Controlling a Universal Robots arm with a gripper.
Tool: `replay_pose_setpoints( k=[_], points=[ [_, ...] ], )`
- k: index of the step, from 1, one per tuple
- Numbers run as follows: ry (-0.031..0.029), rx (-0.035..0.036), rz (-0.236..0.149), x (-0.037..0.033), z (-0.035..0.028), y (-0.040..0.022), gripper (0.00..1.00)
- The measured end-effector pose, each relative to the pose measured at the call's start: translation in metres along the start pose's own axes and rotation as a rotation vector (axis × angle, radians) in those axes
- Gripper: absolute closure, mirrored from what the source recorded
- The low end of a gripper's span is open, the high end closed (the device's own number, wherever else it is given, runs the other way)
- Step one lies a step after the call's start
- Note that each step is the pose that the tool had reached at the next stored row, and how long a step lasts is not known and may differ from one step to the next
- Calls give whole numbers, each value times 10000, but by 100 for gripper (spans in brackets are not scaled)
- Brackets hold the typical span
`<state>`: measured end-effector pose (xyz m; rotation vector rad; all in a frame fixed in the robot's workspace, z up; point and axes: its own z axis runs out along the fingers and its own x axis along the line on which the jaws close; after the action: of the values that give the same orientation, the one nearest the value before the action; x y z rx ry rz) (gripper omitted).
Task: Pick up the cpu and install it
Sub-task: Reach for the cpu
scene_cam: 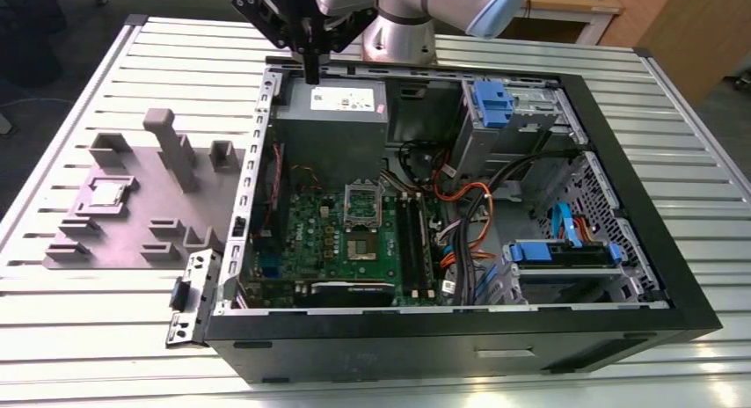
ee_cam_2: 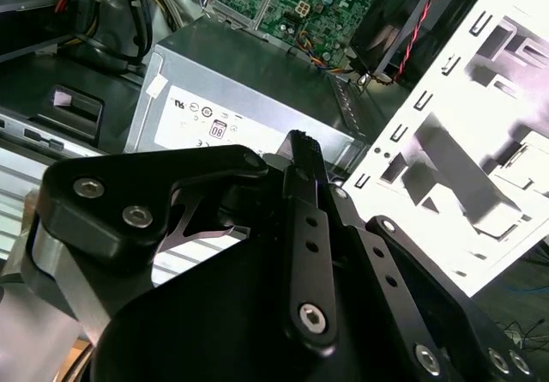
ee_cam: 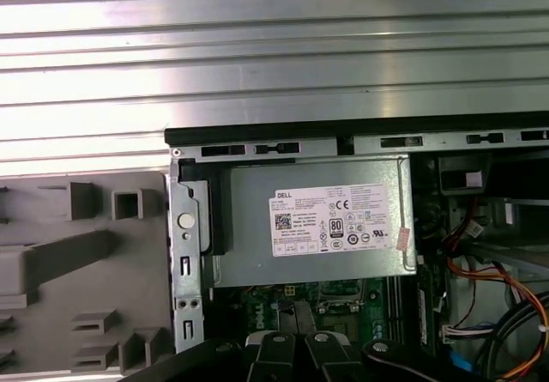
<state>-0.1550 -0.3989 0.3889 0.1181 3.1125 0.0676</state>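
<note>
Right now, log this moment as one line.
gripper: shut, empty, over power supply | cpu: on moulded plate, not yet picked

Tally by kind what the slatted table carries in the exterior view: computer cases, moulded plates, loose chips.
computer case: 1
moulded plate: 1
cpu, lying on the plate: 1
Total: 3

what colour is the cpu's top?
Silver-grey with a paler rim, the cpu; shows best in the exterior view.

Slatted table (scene_cam: 94, 338) under case (scene_cam: 470, 348), moulded plate (scene_cam: 129, 243)
</note>
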Motion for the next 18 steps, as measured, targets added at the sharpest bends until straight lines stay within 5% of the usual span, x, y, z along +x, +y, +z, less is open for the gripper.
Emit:
replay_pose_setpoints(
  k=[18],
  points=[
    [0,-1,-1,55,-1,-4,89]
  ],
)
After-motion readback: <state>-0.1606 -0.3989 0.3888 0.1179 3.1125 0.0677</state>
